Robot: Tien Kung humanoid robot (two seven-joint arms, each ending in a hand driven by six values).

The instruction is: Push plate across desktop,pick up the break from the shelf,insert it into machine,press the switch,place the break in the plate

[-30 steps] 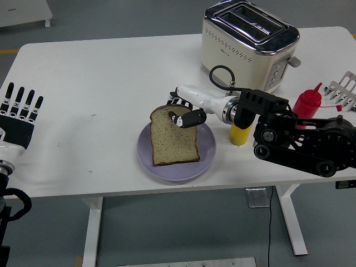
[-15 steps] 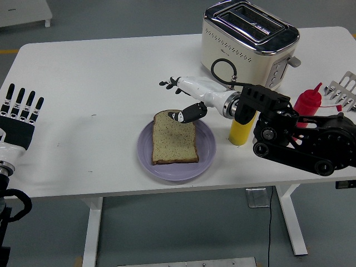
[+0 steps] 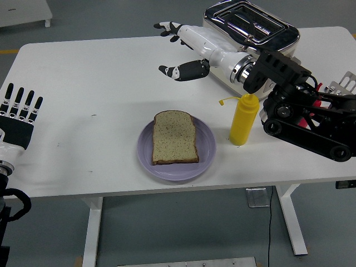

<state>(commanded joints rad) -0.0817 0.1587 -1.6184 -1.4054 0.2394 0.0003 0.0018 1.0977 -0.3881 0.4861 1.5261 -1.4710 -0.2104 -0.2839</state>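
The bread slice [image 3: 174, 137] lies flat on the purple plate [image 3: 207, 147]; the right hand [image 3: 179, 50], released and empty, hovers near the toaster [image 3: 253, 39]. The forearm could clip the yellow bottle [image 3: 243, 118], toppling it onto the surface [image 3: 89, 83].

Bread [image 3: 174, 137] on plate [image 3: 207, 147], bottle [image 3: 243, 119] right of it, toaster [image 3: 253, 33] behind

The right arm [image 3: 300, 111] hides much of the toaster [image 3: 245, 22], the red bottle and the rack [image 3: 346, 83] at the table's right edge.
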